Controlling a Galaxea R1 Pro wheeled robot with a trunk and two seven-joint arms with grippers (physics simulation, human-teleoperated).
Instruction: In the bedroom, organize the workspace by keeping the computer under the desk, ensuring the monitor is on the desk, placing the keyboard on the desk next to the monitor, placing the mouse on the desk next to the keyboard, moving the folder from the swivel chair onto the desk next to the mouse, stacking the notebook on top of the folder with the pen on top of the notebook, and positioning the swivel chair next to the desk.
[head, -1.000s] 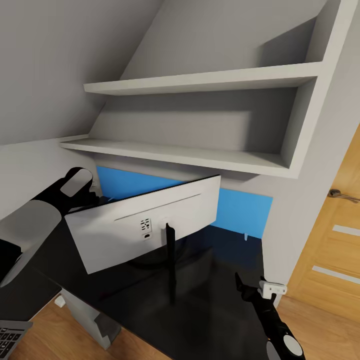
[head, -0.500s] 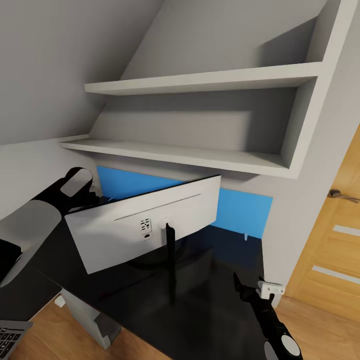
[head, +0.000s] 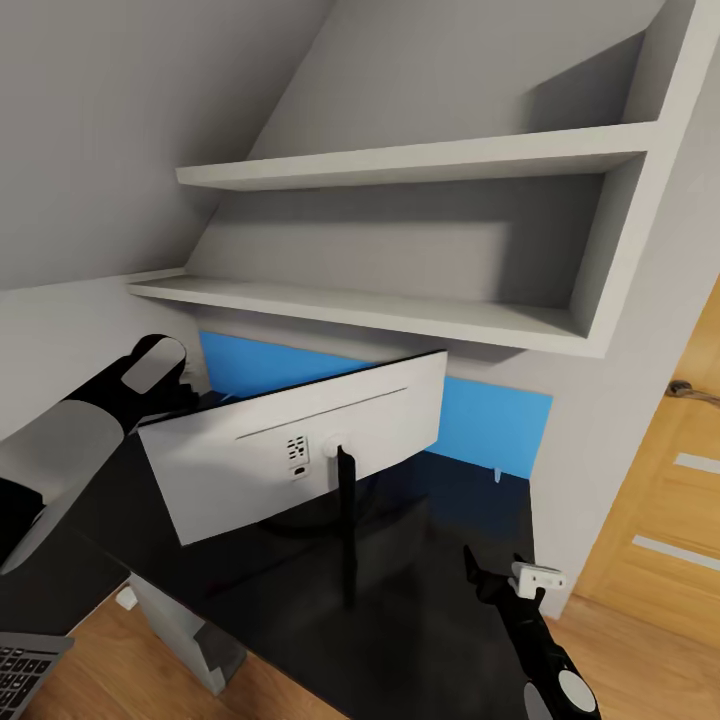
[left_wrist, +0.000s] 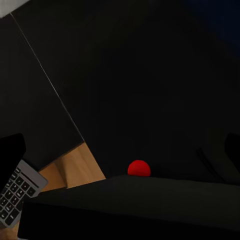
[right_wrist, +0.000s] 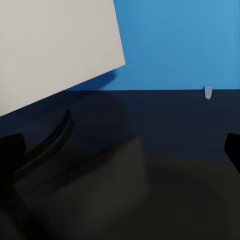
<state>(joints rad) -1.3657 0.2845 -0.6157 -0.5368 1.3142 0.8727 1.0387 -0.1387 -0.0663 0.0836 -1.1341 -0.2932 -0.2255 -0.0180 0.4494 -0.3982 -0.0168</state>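
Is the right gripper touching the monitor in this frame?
Apart. The head view shows the right gripper open over the desk, with bare black top between it and the monitor and its stand.

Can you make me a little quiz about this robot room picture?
1. True or false: the monitor stands on the desk.
2. Which side of the monitor faces the head camera? A) black screen B) light-grey back
3. Fill in: the panel behind the desk is coloured ____.

Key:
1. True. Its thin black stand rests on the glossy black top.
2. B. You can see the ports and the stand's mount.
3. Blue.
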